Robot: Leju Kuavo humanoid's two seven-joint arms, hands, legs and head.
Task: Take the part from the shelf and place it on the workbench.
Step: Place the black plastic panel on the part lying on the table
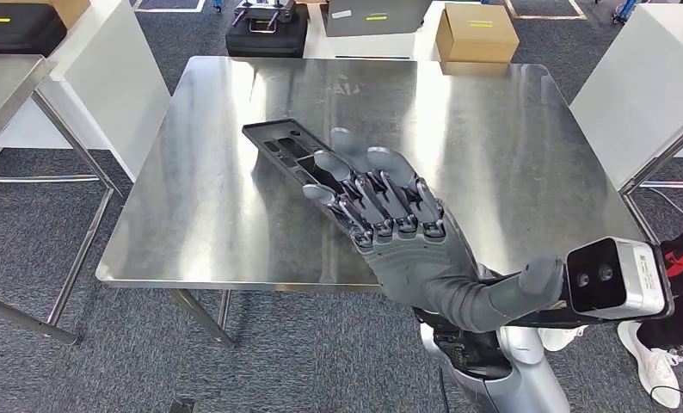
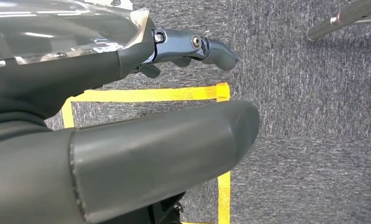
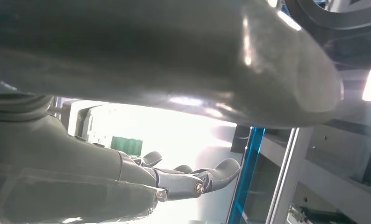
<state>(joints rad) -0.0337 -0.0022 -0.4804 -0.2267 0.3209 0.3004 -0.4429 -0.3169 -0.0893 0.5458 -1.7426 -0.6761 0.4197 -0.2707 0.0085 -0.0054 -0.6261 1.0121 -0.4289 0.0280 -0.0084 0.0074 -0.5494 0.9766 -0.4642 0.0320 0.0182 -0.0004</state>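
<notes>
**Right hand over part on table**

Head view: right hand (image 1: 390, 215) is raised over the steel table (image 1: 192, 215), palm toward the camera, fingers (image 1: 368, 185) straight and spread, nothing in them. Thumb (image 1: 527, 284) sticks out sideways, next to the wrist camera (image 1: 618, 277).

Part (image 1: 282, 146): flat dark plate with cut-outs, lying flat near the table's middle, long axis diagonal. Its near end is hidden behind the fingertips. Can't tell whether the fingers touch it or sit above it.

Right wrist view: thumb (image 3: 174, 60) takes up the upper half, fingers (image 3: 188, 179) extended past it, nothing between them. Background is bright and blurred; a blue bar (image 3: 244, 172) and grey frame pieces show.

Left wrist view: left hand (image 2: 141, 130) points down at grey carpet (image 2: 314, 140) with yellow tape (image 2: 146, 94) lines. Thumb (image 2: 165, 158) is in the foreground, one finger (image 2: 197, 49) lightly bent beyond it, nothing held. Fingers look loose, apart.

Around the table: cardboard box (image 1: 476, 34) on the floor past the far edge, black case (image 1: 265, 34) beside it, a second black case (image 1: 15, 26) at far left. White panels stand either side. A second steel table (image 1: 3, 86) edge is at left. A person's shoe (image 1: 652, 357) and dark trouser leg show at lower right.
</notes>
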